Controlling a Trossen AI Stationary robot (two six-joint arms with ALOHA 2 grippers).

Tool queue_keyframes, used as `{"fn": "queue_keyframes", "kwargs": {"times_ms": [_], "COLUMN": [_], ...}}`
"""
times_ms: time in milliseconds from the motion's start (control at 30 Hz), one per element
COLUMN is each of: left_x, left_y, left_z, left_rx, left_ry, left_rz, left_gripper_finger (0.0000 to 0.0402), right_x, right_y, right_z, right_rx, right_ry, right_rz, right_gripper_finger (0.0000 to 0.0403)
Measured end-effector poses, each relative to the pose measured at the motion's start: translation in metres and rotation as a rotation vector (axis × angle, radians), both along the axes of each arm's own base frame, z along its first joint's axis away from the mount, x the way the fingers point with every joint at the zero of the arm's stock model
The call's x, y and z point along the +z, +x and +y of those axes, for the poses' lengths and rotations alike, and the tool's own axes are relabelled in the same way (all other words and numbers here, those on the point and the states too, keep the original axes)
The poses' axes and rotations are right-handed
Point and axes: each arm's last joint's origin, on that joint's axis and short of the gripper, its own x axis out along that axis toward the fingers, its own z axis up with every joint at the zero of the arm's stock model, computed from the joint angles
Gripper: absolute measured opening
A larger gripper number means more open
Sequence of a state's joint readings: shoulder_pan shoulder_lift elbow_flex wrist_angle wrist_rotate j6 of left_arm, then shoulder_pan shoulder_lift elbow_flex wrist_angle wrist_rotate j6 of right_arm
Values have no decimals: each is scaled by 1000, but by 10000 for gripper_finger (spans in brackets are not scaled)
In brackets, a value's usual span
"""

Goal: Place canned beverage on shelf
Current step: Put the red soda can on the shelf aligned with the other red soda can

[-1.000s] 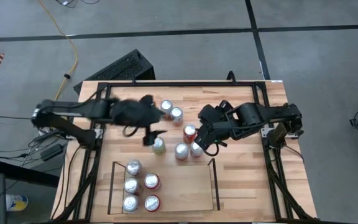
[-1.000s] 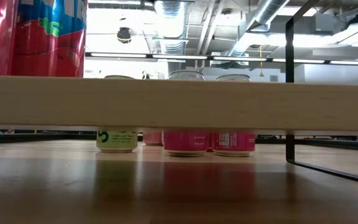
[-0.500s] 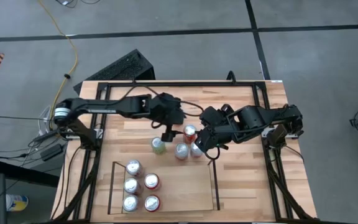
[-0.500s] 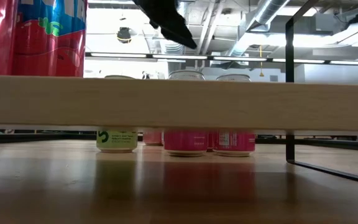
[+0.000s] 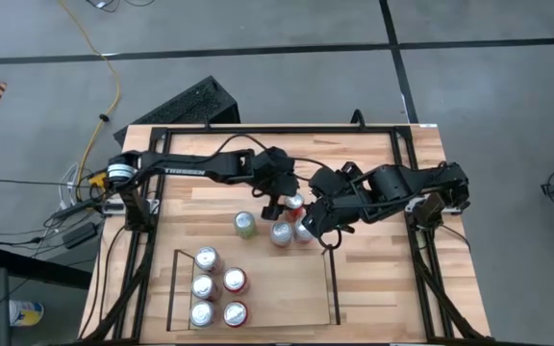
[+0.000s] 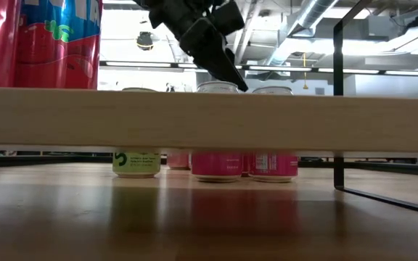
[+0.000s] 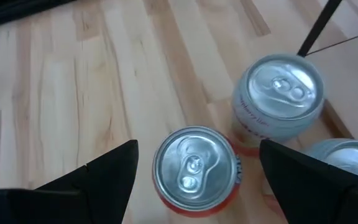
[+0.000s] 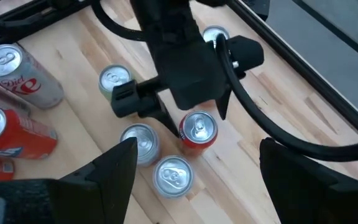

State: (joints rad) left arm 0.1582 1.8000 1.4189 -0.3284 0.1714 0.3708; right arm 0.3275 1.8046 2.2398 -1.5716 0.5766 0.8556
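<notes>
A red can (image 7: 194, 168) stands upright on the wood table (image 5: 190, 207), in the middle of a loose group of cans. My left gripper (image 7: 197, 149) hangs open over it, slanting down from the table's left. One finger stands on each side of the can's top (image 8: 197, 126), touching nothing. The low view shows the left gripper (image 6: 220, 54) just above the can tops. My right gripper (image 5: 314, 223) waits open, higher up, to the right of the group. The shelf (image 5: 333, 284) lies at the table's near edge with several cans standing on its plank floor.
A green can (image 5: 245, 224) and two silver-topped cans (image 5: 281, 234) (image 5: 303, 231) stand close around the red one; a pink-and-white can (image 7: 278, 99) stands right beside it. The shelf's right half (image 5: 287, 288) is bare wood. A black frame (image 5: 277, 128) rims the table.
My left gripper has swung toward the table's right edge and come down, rolling a little, from over the far-left cans to a place above the red can. Its fingers have stayed open. No can has moved.
</notes>
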Motion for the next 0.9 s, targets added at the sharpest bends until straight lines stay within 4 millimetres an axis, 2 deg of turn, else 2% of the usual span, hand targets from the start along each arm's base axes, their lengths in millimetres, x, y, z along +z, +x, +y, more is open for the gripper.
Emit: {"fn": "queue_keyframes", "kwargs": {"times_ms": [433, 667, 833, 900], "left_x": [-37, -37, -35, -27], "left_y": [14, 10, 5, -1], "left_z": [6, 6, 5, 4], "left_rx": [-5, 26, 59, 68], "left_ry": [-35, -74, -114, -120], "left_rz": [81, 117, 159, 170], "left_gripper_finger": [320, 272, 272, 272], "right_x": [0, 0, 0, 0], "right_y": [0, 0, 0, 0], "right_z": [0, 0, 0, 1], "right_rx": [32, 40, 48, 49], "right_ry": [-21, -24, -29, -29], "right_rz": [17, 20, 24, 25], "right_gripper_finger": [310, 310, 310, 310]}}
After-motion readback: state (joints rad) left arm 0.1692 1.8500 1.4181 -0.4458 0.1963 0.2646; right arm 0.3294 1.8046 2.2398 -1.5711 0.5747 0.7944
